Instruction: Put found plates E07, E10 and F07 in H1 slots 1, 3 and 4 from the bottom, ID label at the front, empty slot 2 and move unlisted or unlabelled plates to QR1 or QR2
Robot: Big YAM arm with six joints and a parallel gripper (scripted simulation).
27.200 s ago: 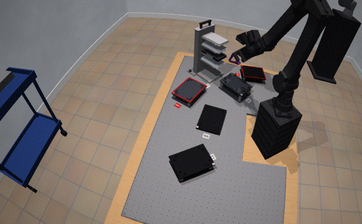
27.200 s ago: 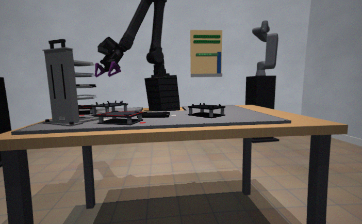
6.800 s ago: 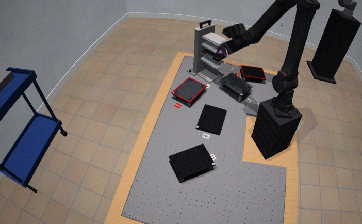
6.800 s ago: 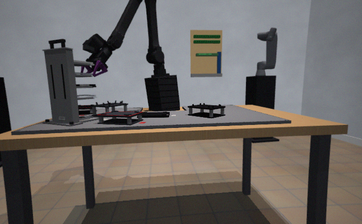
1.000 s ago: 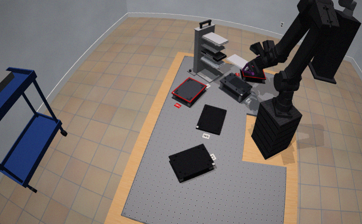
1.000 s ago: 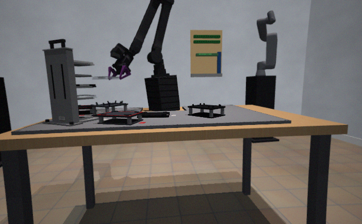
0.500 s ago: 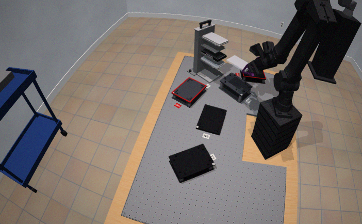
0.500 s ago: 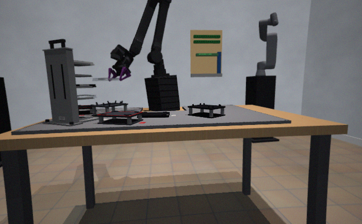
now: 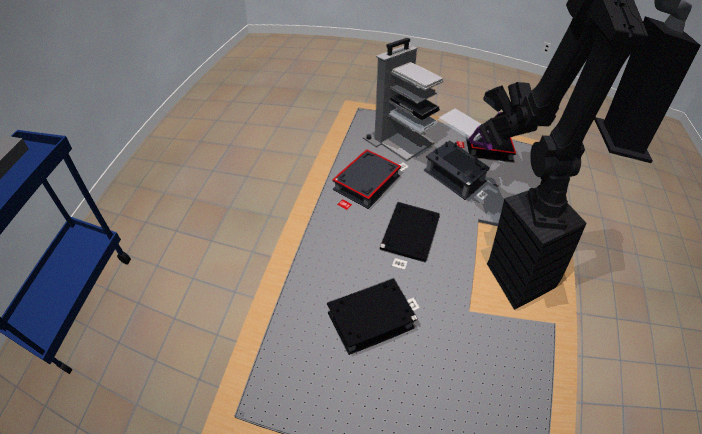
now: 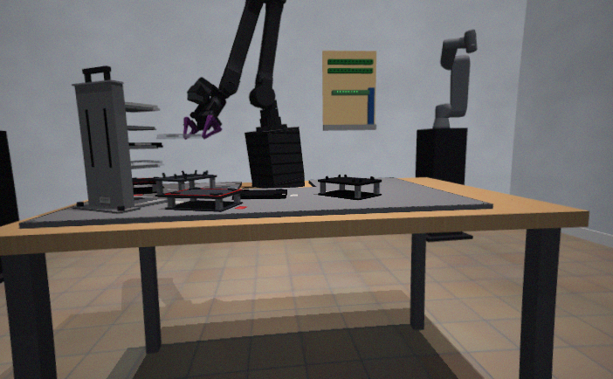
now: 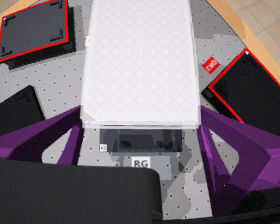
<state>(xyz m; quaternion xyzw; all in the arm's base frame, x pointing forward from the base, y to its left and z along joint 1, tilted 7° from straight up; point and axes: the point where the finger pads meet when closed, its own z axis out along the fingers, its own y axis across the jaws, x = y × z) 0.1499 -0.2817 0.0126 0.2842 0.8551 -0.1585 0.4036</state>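
My gripper (image 9: 482, 141) (image 10: 201, 129) (image 11: 140, 112) has purple fingers and is shut on a white plate (image 9: 458, 121) (image 10: 171, 135) (image 11: 139, 50), gripping it across its near end. The plate hangs level in the air in front of the grey plate hotel H1 (image 9: 387, 102) (image 10: 104, 146), clear of its shelves. In the wrist view the plate's top is white with a faint grid of wells, and the RG nest (image 9: 456, 168) (image 11: 140, 141) lies below its near end. The hotel holds a light plate (image 9: 423, 75) on the top shelf, a dark plate (image 9: 420, 107) lower down and a light plate (image 9: 410, 119) near the bottom.
One red-edged quarantine nest (image 9: 367, 175) (image 11: 34, 30) stands left of the RG nest, and another red-edged nest (image 9: 499, 148) (image 11: 253, 92) stands under my wrist. A flat black nest (image 9: 410, 230) and a raised black nest (image 9: 370, 315) (image 10: 349, 181) lie nearer the front. The arm's base (image 9: 537, 248) stands to the right.
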